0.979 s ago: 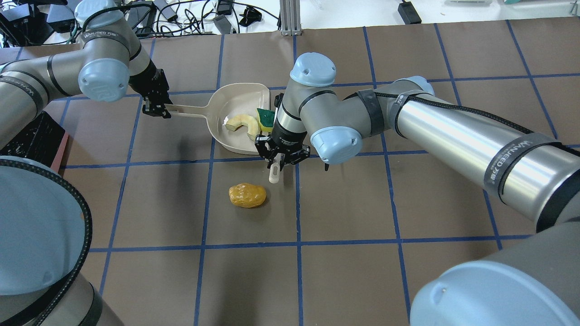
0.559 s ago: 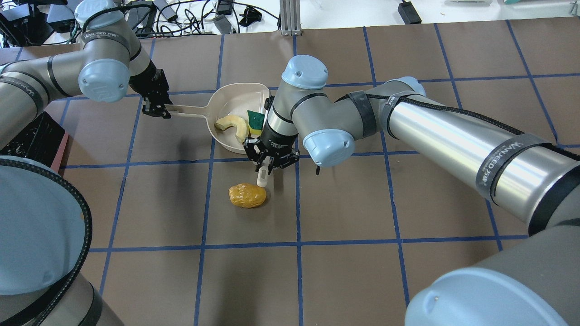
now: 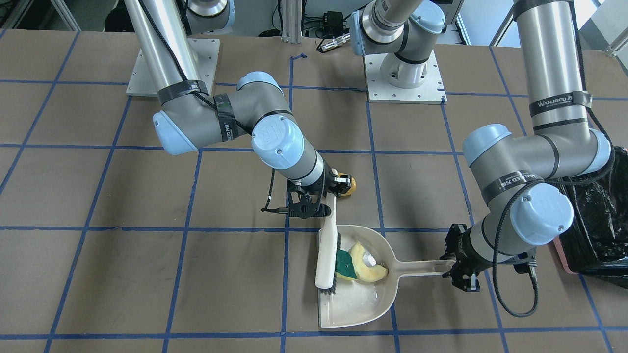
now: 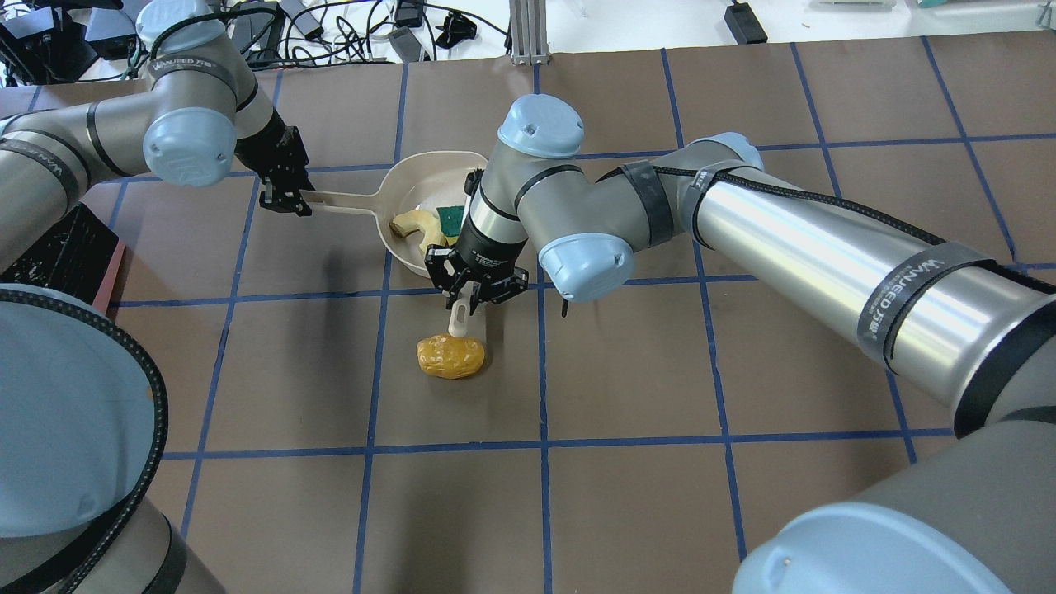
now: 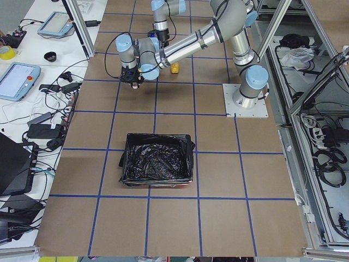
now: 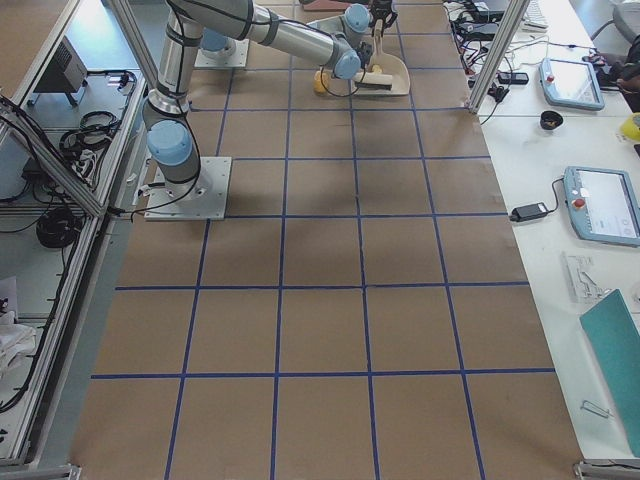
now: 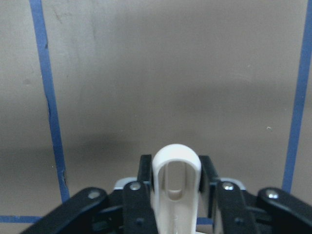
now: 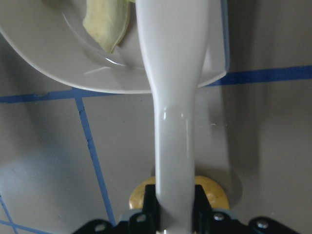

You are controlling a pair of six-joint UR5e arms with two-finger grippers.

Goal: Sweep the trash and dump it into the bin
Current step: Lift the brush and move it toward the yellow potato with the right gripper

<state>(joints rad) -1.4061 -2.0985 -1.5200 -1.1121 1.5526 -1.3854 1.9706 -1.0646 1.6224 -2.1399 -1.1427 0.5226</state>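
In the dustpan (image 3: 353, 304) lie slice (image 3: 371, 269) and sponge (image 3: 346, 264); my left jaws clamp its handle (image 3: 422, 267), my right jaws the brush (image 3: 326, 255); potato (image 4: 450, 356) sits outside on the table (image 4: 627, 371).

Table end view: lined bin in the foreground, both arms working at the far end.
The pink bin (image 5: 169, 186), lined with a crinkly black bag (image 5: 158, 161), stood on the brown, blue-gridded table (image 5: 163, 229), well apart from the arms. The near left arm (image 5: 185, 42) rose from its mounting plate (image 5: 245, 103) and reached across, with the left gripper (image 5: 131, 82) pointing down at the table. The orange-yellow piece (image 5: 174, 67) lay just beyond that arm. The small right arm (image 5: 162, 19) stood behind it. Two tablets (image 5: 19, 79) lay on the white side bench (image 5: 38, 60).
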